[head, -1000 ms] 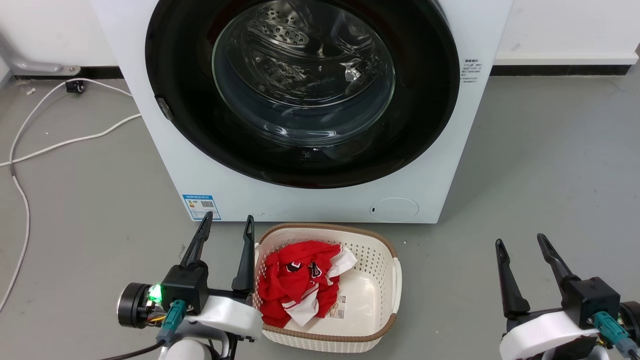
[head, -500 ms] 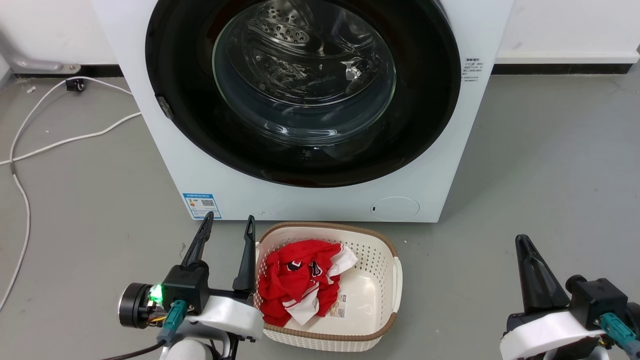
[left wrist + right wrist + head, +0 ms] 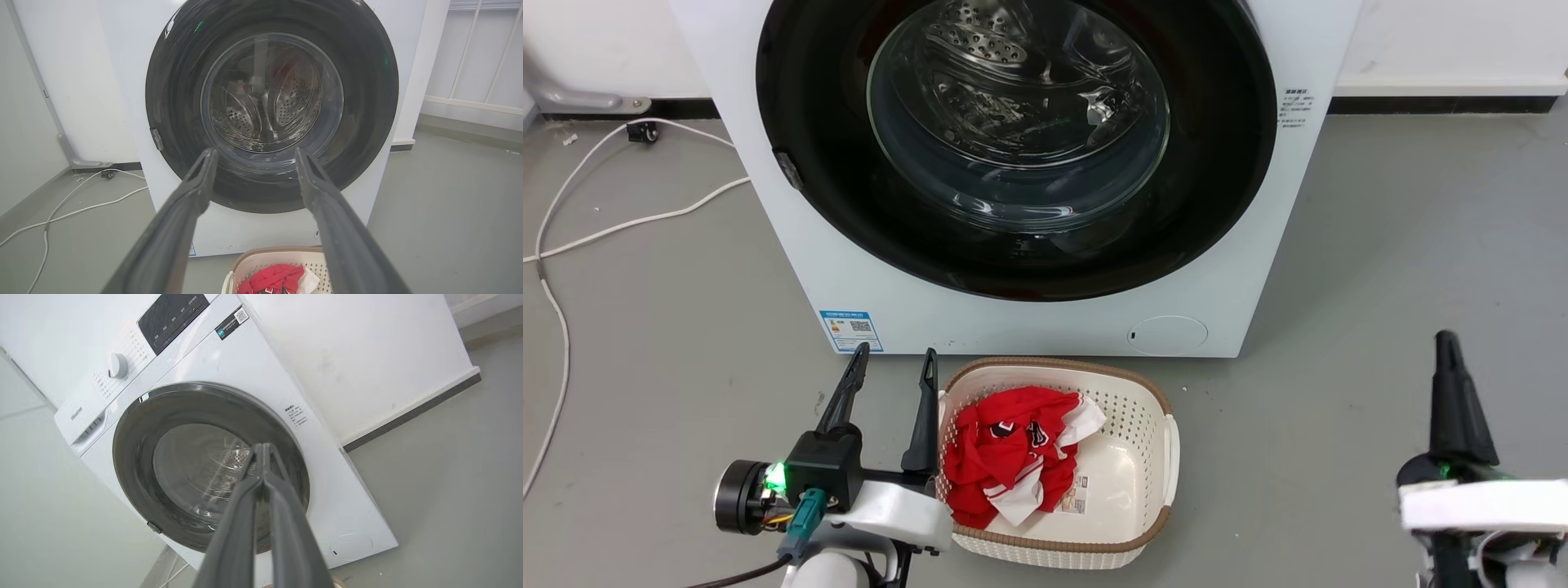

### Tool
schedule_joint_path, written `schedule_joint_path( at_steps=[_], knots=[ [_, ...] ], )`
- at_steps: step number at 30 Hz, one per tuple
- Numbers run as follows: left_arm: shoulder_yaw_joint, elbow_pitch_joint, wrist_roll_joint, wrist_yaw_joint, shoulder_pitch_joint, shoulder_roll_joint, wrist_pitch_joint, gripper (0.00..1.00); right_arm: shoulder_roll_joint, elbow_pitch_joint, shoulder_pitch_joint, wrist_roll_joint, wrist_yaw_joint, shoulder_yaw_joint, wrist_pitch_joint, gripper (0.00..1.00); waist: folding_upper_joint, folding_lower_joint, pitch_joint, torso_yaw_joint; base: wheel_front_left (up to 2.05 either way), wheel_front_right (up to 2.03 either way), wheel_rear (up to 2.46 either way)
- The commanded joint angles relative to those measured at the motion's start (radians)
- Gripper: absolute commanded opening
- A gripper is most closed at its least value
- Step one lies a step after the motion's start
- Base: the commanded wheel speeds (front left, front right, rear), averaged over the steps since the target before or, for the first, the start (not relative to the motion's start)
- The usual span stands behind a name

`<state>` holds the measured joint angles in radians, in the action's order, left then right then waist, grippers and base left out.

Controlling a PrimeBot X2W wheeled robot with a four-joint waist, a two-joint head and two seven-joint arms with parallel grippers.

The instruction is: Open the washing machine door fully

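Head view: washing machine door [image 3: 1016,147] looks shut, flush on the washing machine [image 3: 1045,331], far centre. Left claw [image 3: 894,355] is near left, fingers apart, holding nothing, just beside a basket [image 3: 1170,441] w/ a red garment [image 3: 1005,457]. Right claw [image 3: 1447,347] is near right, seen edge-on. The basket sits on the floor btwn robot & machine front, so it blocks a straight reach and prob lies under the door's swing; an arm or the door could knock it. A cable [image 3: 645,219] lies far left and could snag the wheels.

Left wrist view: small grey tab [image 3: 156,139] at the door's left edge. Fingers are wide, aimed at door centre, well apart from it.

Right wrist view: fingers pressed together, nothing btwn. Risk: the closed tip skids off the glossy rim or jabs the glass instead of catching the edge.
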<state>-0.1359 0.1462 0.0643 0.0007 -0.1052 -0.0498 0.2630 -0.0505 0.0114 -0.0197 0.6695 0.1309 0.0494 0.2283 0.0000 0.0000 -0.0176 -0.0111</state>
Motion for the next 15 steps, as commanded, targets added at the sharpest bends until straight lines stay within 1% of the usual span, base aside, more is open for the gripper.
schedule_joint_path(
  at_steps=[1,3,4,6,10,15],
  knots=[
    [0.0,-0.005,-0.001,0.003,-0.009,-0.001,0.003,1.0,0.001,-0.001,-0.013,0.024,0.0,0.003,-0.003,0.0,0.0,0.0,-0.002,0.001,0.0,0.0,0.0],
    [0.0,-0.008,0.001,0.006,-0.011,-0.001,0.003,1.0,0.001,-0.005,-0.04,0.207,0.0,0.011,-0.015,0.0,0.0,0.0,-0.008,0.002,0.0,0.0,0.0],
    [0.001,-0.009,0.001,0.006,-0.013,-0.001,0.003,1.0,0.001,-0.009,-0.054,0.255,0.0,0.02,-0.025,0.0,0.0,0.0,-0.012,0.004,0.0,0.0,0.0],
    [0.003,-0.011,0.001,0.008,-0.019,-0.001,0.003,1.0,0.001,-0.018,-0.09,0.393,0.0,0.036,-0.056,0.0,0.0,0.0,-0.022,0.006,0.0,0.0,0.0],
    [-0.002,-0.017,0.003,0.01,-0.03,-0.001,0.003,1.0,-0.024,-0.015,-0.173,0.446,0.0,0.084,-0.132,0.0,0.0,0.0,-0.048,0.007,0.0,0.0,0.0],
    [-0.009,-0.031,0.005,0.015,-0.053,-0.001,0.003,1.0,-0.054,0.043,-0.324,0.49,0.0,0.13,-0.22,0.0,0.0,0.0,-0.092,0.005,0.0,0.0,0.0]
  ],
)
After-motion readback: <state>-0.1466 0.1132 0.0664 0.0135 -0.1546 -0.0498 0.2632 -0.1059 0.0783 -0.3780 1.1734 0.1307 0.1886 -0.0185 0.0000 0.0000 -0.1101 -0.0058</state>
